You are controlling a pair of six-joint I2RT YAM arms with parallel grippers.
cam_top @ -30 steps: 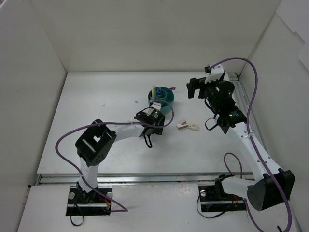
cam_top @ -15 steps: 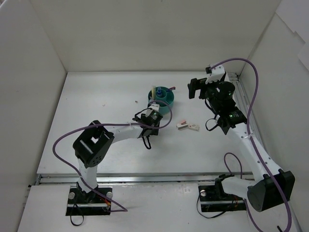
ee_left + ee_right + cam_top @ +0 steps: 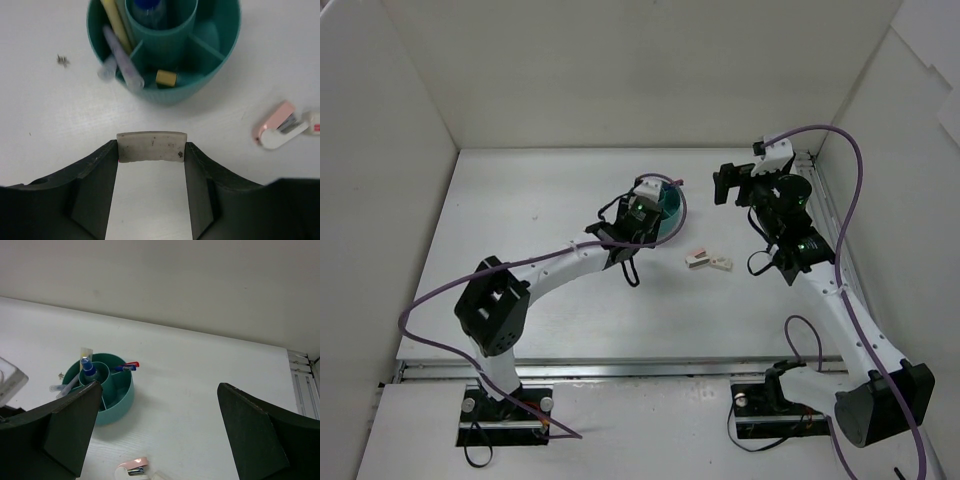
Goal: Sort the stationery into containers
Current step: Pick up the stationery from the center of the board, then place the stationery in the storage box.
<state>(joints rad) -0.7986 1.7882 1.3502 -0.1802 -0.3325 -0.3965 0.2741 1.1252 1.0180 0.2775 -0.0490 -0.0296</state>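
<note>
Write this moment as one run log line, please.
left gripper: shut on eraser, short of teal organizer | right gripper: open, empty | pink-white item: on table, outside organizer

Each arm is built from white tubular links joined by bulky black housings. The left arm [image 3: 560,262] and the right arm [image 3: 845,312] each end below in a black base plate [image 3: 505,420] fixed with silver screws. A purple cable [image 3: 817,127] runs in loose loops along each arm, and thinner black wires curl beside the wrists. A small white bracket [image 3: 772,151] sits on top of each wrist. A tiny green light [image 3: 801,241] glows on a black section of the right arm. The left hand [image 3: 151,148] and the right hand [image 3: 160,387] each have two matte, dark grey fingers [image 3: 95,185], broad at the root and narrowing to flat inner faces.
</note>
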